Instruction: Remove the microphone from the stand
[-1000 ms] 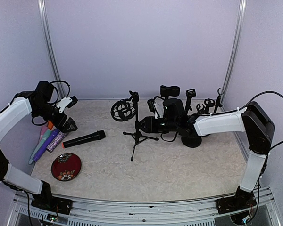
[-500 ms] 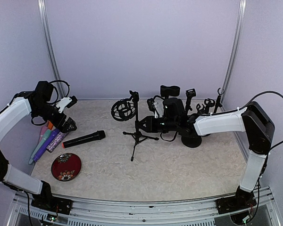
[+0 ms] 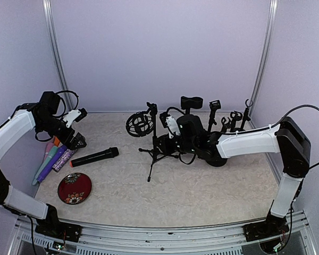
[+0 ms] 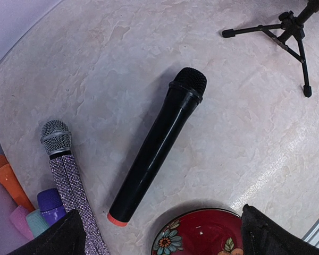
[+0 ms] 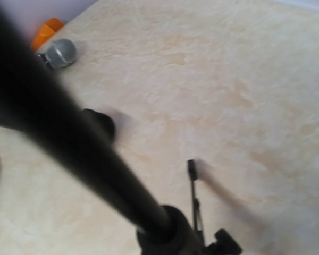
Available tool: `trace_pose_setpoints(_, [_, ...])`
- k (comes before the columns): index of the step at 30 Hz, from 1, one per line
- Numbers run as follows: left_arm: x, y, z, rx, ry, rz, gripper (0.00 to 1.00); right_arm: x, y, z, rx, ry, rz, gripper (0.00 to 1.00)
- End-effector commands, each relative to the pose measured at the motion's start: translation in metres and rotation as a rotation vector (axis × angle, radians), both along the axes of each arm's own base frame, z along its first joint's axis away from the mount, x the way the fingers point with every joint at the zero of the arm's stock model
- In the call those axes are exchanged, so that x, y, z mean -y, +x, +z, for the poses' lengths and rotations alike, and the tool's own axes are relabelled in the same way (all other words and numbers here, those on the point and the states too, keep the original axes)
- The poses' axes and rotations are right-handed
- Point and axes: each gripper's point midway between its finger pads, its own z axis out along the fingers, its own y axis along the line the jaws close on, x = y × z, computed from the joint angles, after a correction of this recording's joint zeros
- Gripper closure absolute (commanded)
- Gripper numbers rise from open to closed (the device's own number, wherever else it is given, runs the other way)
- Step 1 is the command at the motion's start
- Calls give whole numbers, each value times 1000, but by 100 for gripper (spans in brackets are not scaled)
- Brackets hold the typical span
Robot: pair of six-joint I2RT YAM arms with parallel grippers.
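Note:
The black microphone [image 3: 94, 157] with an orange end lies flat on the table, apart from the stand [image 3: 153, 139], a thin black tripod with an empty clip on top. In the left wrist view the microphone [image 4: 159, 143] lies diagonally just above my left gripper [image 4: 165, 241], which hovers open with nothing between its fingers. My right gripper [image 3: 160, 142] sits at the stand's pole, shut on it. In the right wrist view the pole [image 5: 85, 154] runs blurred and very close, hiding the fingers.
A red flowered dish [image 3: 74, 187] lies near the front left. A glitter microphone [image 4: 69, 175] and coloured ones [image 3: 52, 157] lie along the left wall. A shock mount [image 3: 138, 125] is on the stand, and more stands and clips [image 3: 223, 125] crowd the back right.
My right gripper has turned at the stand's pole and closed on it. The left arm and the microphone have not moved.

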Motion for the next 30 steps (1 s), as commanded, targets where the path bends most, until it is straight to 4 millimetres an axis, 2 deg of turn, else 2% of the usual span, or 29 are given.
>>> trace_pose_setpoints(1, [-2,3,10,30,0,-3,1,26,6,-23,70,-234,-88,100])
trace_pose_setpoints(4, [-2,3,9,25,-1,-1,1,22,5,-18,78,-229,-85,100])
trace_pose_setpoints(5, [-2,3,9,25,-1,-2,1,21,5,-15,78,-217,-87,96])
trace_pose_setpoints(6, [-2,3,9,24,0,-1,1,20,5,-10,74,-196,-86,81])
trace_pose_setpoints(7, [-2,3,9,25,-1,-2,1,18,4,-5,67,-172,-82,72])
trace_pose_setpoints(11, [-2,2,9,22,-2,-2,1,19,4,27,25,-4,-56,42])
trace_pose_setpoints(13, [-2,2,10,22,-3,-2,1,25,8,38,-20,81,-47,36])
trace_pose_setpoints(17, [-1,2,10,22,-9,-2,1,31,10,39,-122,176,-4,33])
trace_pose_setpoints(21, [-1,3,10,21,-13,-2,1,27,10,24,-208,190,30,34])
trace_pose_setpoints(25, [-2,2,10,20,-11,2,1,17,6,8,-286,213,74,41])
trace_pose_setpoints(30, [-1,3,11,21,-14,4,1,7,4,-2,-339,244,108,48])
